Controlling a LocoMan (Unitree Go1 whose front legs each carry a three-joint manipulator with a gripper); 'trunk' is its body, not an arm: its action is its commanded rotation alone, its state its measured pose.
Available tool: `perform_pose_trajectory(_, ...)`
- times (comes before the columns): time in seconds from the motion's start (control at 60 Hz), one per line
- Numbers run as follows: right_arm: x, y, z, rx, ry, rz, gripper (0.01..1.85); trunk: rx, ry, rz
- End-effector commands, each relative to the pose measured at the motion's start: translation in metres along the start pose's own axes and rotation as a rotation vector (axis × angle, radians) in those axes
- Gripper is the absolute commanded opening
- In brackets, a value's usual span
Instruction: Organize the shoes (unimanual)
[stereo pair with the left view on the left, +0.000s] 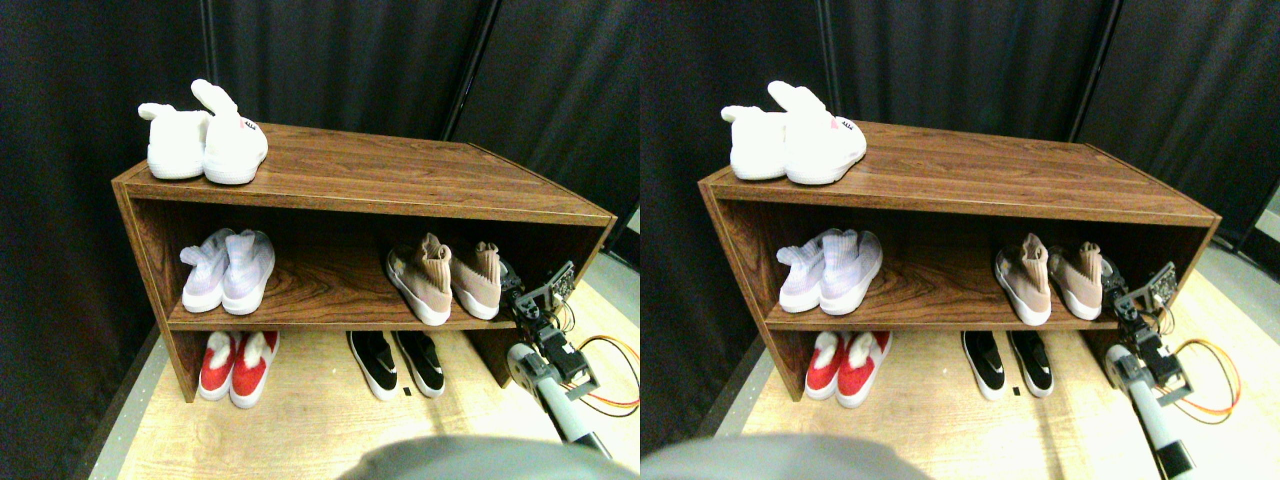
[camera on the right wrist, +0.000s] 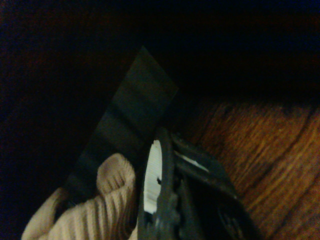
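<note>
- Wrist view is mostly dark, but a ribbed tan knit collar (camera on the right wrist: 107, 200) sits right against the claw's (camera on the right wrist: 172, 200) jaw frame, w/ wood shelf board (camera on the right wrist: 265, 160) just past it
- stereo pair: claw (stereo pair with the left view on the left: 520, 295) is at the open right end of the rack's (stereo pair with the left view on the left: 380, 175) middle shelf, touching or nearly touching the right tan shoe (stereo pair with the left view on the left: 478, 282); its mate (stereo pair with the left view on the left: 422, 280) is one further from the claw
- can't tell if the jaws are open or gripping anything tbh
- guessing it came in from the side bc that's the closest way to the heel
- black slip-ons (stereo pair with the left view on the left: 398, 363) sit below the claw on the floor
</note>
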Motion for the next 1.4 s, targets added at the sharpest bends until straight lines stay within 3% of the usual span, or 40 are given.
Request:
perform_pose_trajectory(0.017,-0.002,0.007,-0.004,0.012,0.003,0.034,0.06,-0.012,0.016,0.015)
perform_pose_trajectory(0.433,-0.011,0.013,-0.025,0.016,-0.072,0.023,0.06,-0.017,0.015,0.017)
perform_pose_trajectory(1.05,-0.018,0.014,-0.029,0.014,-0.050,0.034,0.06,-0.015,0.019,0.002)
perform_pose_trajectory(1.133,-0.019,0.014,-0.031,0.013,-0.022,0.047,0.06,-0.016,0.021,0.002)
perform_pose_trajectory(1.4,-0.023,0.016,-0.037,0.016,-0.044,0.035,0.06,-0.019,0.020,0.005)
